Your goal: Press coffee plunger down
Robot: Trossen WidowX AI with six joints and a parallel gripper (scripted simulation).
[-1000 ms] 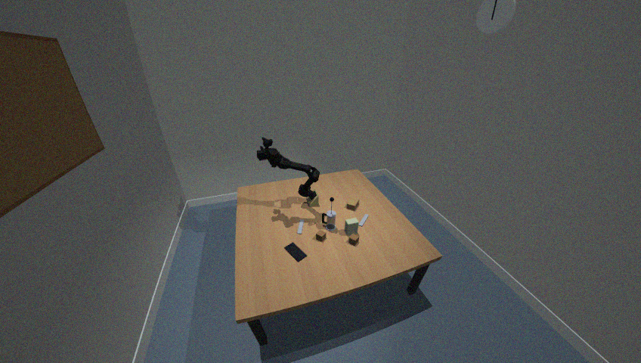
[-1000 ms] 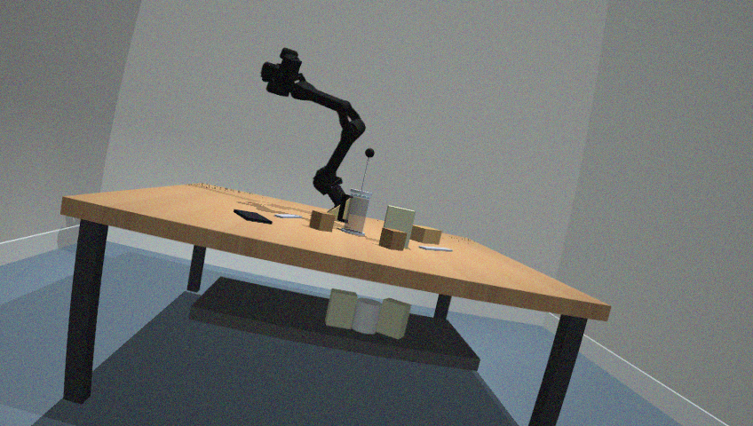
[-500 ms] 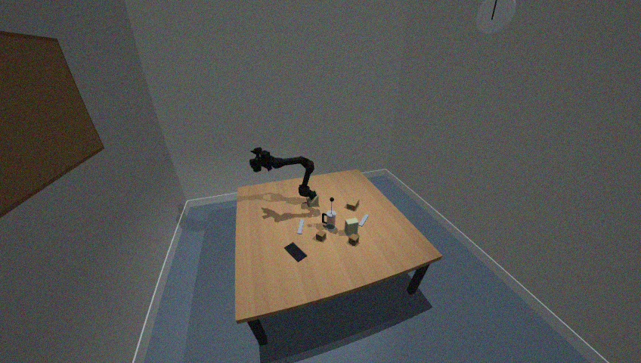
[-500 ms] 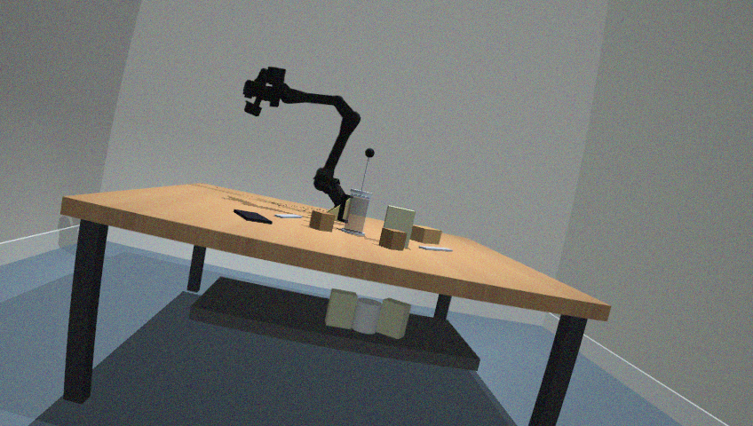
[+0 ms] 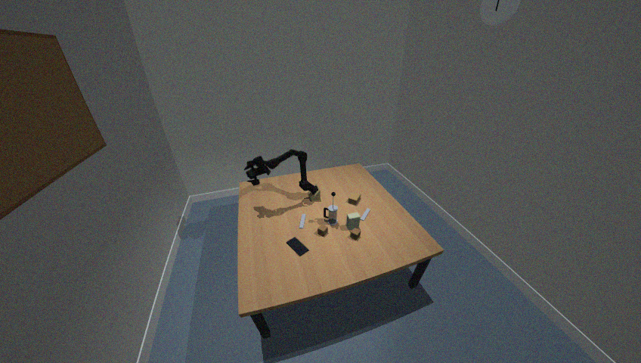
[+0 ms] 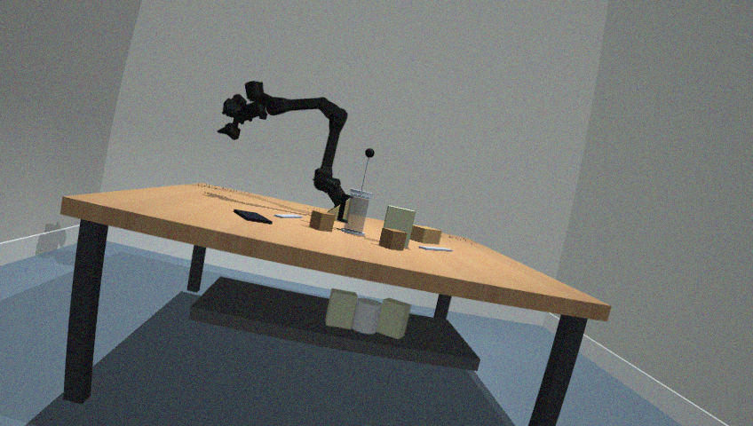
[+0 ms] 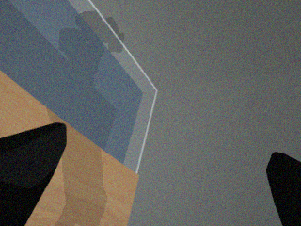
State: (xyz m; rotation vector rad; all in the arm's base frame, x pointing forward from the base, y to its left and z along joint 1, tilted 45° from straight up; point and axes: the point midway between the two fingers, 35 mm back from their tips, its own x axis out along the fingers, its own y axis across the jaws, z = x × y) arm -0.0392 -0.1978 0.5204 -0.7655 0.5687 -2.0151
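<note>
From the top view, the arm [image 5: 300, 169] rises from its base near the far edge of the wooden surface [image 5: 314, 274] and bends out toward the far left corner. The claw [image 5: 254, 171] hangs above that corner, well apart from the coffee press [image 5: 332, 212]. The press stands upright near the middle of the surface, with its plunger [image 5: 332, 194] raised high on a thin rod. Around the press lie three small brown blocks [image 5: 322, 231], a pale green box [image 5: 353, 219] just beside it, two light flat strips [image 5: 301, 220] and a dark flat slab [image 5: 297, 246] nearer to the front.

From the exterior view, the arm [image 6: 329, 137] goes up from its base behind the press [image 6: 358, 213], then reaches sideways to the left. The claw [image 6: 233, 122] is high in the air and points a little downward. The plunger knob [image 6: 368, 153] sits far above the lid, so the plunger is not pressed. The green box [image 6: 399, 220] stands to the right of the press. Below the surface [image 6: 221, 232] a dark shelf [image 6: 264, 311] carries three pale containers [image 6: 366, 315].

From the wrist view, two dark fingers show at the left and right borders, very far apart; the claw is wide open and has hold of nothing. Between them I see a corner of the surface [image 7: 82, 183] with the shadow of the arm on it, blue floor [image 7: 56, 70] and grey wall. The press is not seen here.
</note>
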